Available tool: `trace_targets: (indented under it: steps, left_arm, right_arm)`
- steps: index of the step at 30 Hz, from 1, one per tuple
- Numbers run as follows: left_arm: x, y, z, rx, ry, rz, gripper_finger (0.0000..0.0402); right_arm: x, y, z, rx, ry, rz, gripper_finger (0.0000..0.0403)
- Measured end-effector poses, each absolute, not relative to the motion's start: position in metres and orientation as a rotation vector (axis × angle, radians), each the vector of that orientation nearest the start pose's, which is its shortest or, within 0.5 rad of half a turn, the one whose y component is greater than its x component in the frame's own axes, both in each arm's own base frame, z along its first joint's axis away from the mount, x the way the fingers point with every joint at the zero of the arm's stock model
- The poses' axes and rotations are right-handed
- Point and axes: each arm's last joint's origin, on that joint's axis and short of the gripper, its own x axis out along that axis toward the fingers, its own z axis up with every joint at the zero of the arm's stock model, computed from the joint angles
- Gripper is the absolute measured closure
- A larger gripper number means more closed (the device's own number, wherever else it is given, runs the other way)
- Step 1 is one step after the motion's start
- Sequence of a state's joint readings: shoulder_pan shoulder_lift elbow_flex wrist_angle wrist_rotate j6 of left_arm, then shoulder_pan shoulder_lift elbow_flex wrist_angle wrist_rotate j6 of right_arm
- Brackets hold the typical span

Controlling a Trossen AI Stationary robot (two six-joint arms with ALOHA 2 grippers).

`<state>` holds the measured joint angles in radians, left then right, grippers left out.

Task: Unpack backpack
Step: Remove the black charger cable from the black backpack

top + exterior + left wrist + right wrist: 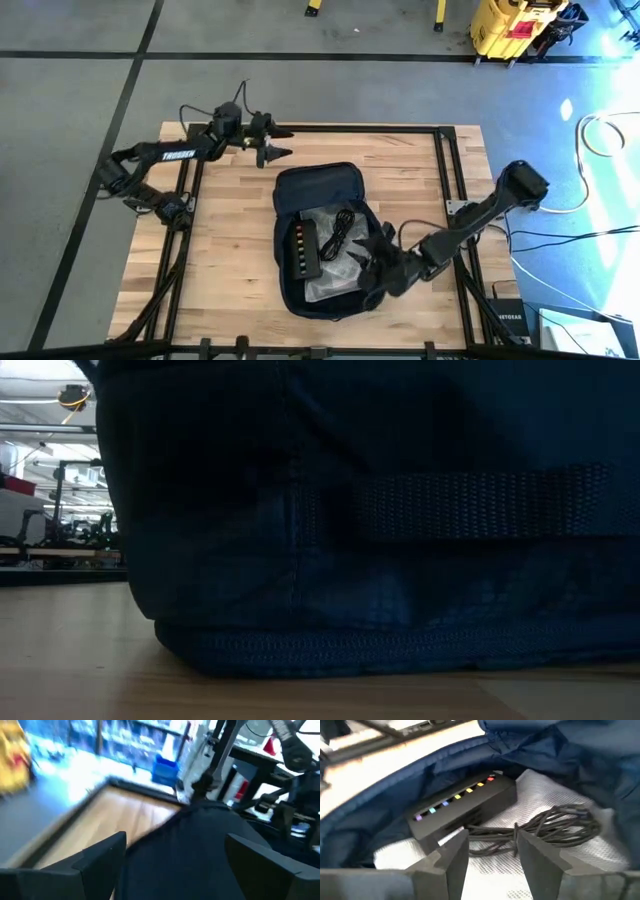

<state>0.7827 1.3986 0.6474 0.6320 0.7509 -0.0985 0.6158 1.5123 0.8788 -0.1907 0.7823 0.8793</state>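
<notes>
The dark navy backpack (318,238) lies flat on the wooden table with its main compartment open upward. Inside lie a black box with a row of coloured dots (465,802), a coiled black cord (555,827) and crinkly clear plastic (545,795) under them. My right gripper (492,837) hovers over the open compartment from the backpack's right rim (375,262). Its fingers stand apart, with the cord's near strands just beyond their tips. My left gripper (275,142) is open near the table's far edge, pointing level toward the backpack (200,845).
A black metal frame (445,160) runs round the table's edges. Bare wood lies left of the backpack (220,230). In the low view the backpack's side with a webbing strap (480,505) fills the picture. Yellow equipment (515,25) stands on the floor beyond the table.
</notes>
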Motion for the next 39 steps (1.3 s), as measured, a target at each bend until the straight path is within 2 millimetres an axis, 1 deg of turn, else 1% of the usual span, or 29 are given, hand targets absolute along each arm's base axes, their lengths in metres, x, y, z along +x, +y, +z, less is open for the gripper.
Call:
trace_targets:
  steps: [3, 6, 10, 14, 18, 22, 24, 29, 34, 36, 39]
  left_arm:
    - [0.206, 0.159, 0.238, -0.085, -0.019, 0.048, 0.0080]
    - [0.196, 0.132, 0.236, -0.086, -0.096, 0.021, 0.0080]
    - [0.190, 0.096, 0.225, -0.079, -0.137, -0.029, 0.0080]
    - [0.192, 0.060, 0.213, -0.061, -0.134, -0.076, 0.0080]
    - [0.199, 0.022, 0.206, -0.046, -0.121, -0.117, 0.0080]
    - [0.202, -0.014, 0.203, -0.004, -0.113, -0.098, 0.0080]
    - [0.202, -0.029, 0.199, 0.006, -0.096, -0.070, 0.0080]
    - [0.201, -0.062, 0.184, -0.033, -0.014, -0.045, 0.0080]
    - [0.197, -0.091, 0.160, -0.103, 0.097, 0.031, 0.0080]
    - [0.192, -0.103, 0.152, -0.116, 0.123, 0.058, 0.0080]
    - [0.181, -0.120, 0.145, -0.124, 0.150, 0.062, 0.0080]
  right_arm:
    - [0.259, 0.148, 0.202, 0.328, 0.505, -0.378, 0.0239]
    - [0.263, 0.144, 0.204, 0.302, 0.497, -0.370, 0.0228]
    - [0.267, 0.140, 0.206, 0.264, 0.483, -0.356, 0.0216]
    - [0.268, 0.141, 0.207, 0.231, 0.486, -0.336, 0.0213]
    - [0.268, 0.142, 0.207, 0.181, 0.498, -0.313, 0.0213]
    - [0.268, 0.142, 0.207, 0.079, 0.518, -0.270, 0.0214]
    - [0.267, 0.142, 0.206, 0.058, 0.529, -0.259, 0.0214]
    - [0.267, 0.143, 0.206, 0.004, 0.541, -0.232, 0.0214]
    - [0.264, 0.148, 0.206, -0.018, 0.547, -0.202, 0.0214]
    - [0.260, 0.153, 0.208, -0.035, 0.548, -0.181, 0.0214]
    - [0.247, 0.161, 0.219, -0.048, 0.510, -0.173, 0.0214]
